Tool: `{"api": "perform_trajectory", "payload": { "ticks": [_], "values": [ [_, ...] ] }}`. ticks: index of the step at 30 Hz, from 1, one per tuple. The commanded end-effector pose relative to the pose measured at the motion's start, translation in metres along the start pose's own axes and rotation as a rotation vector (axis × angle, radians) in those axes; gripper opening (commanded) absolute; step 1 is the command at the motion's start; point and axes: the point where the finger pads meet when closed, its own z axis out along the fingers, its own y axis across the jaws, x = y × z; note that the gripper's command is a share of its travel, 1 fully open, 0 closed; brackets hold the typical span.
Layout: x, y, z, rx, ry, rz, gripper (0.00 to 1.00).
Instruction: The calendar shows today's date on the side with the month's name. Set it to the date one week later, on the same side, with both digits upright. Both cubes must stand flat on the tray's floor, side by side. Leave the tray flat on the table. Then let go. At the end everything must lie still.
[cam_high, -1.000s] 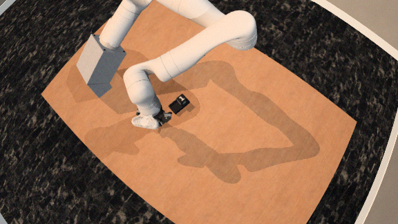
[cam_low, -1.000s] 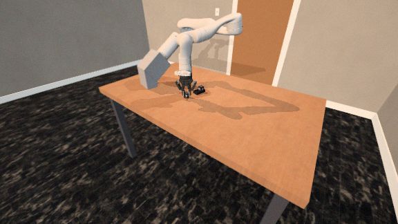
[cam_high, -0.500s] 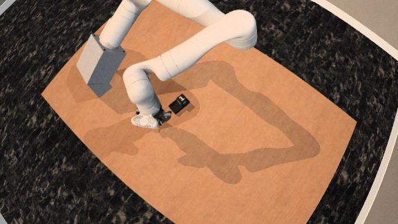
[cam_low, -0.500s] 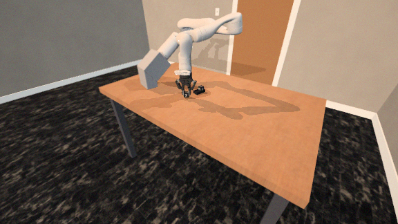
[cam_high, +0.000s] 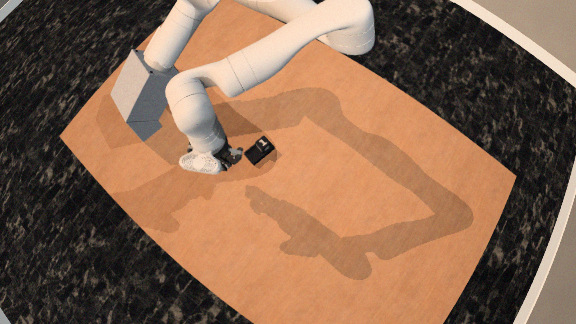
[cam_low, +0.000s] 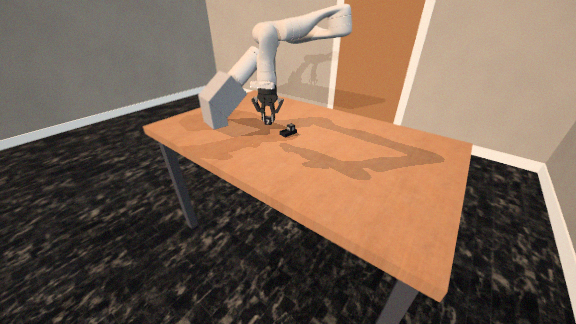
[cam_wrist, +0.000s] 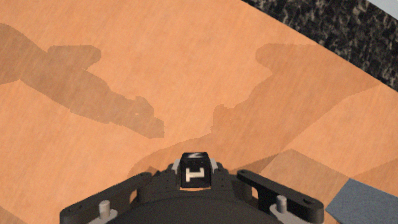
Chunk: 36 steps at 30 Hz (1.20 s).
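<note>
My gripper (cam_wrist: 195, 166) is shut on a small black cube (cam_wrist: 194, 171) and holds it above the table. In the wrist view the cube's near face shows a white 1 and another face above it shows a digit I cannot read. In the top view the gripper (cam_high: 231, 155) is just left of the black calendar tray (cam_high: 258, 151), which lies on the table with a cube in it showing a 1 on top. In the exterior view the gripper (cam_low: 268, 119) hangs a little above the table, left of the tray (cam_low: 288, 132).
A grey box (cam_high: 141, 95) stands at the table's far left by the arm's base; it also shows in the exterior view (cam_low: 220, 106) and its corner in the wrist view (cam_wrist: 365, 202). The table edge is nearby on that side.
</note>
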Motion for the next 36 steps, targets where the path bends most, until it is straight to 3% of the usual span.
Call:
{"api": "perform_trajectory", "payload": {
  "ticks": [1, 20, 28, 36],
  "values": [
    [0.0050, -0.0047, -0.0165, 0.013, 0.018, -0.004, 0.26],
    [0.0049, -0.0046, -0.0202, 0.014, 0.018, 0.033, 0.26],
    [0.0048, -0.0045, -0.0202, 0.015, 0.017, 0.174, 0.26],
    [0.0046, -0.0044, -0.0204, 0.018, 0.015, 0.456, 0.26]
  ]
}}
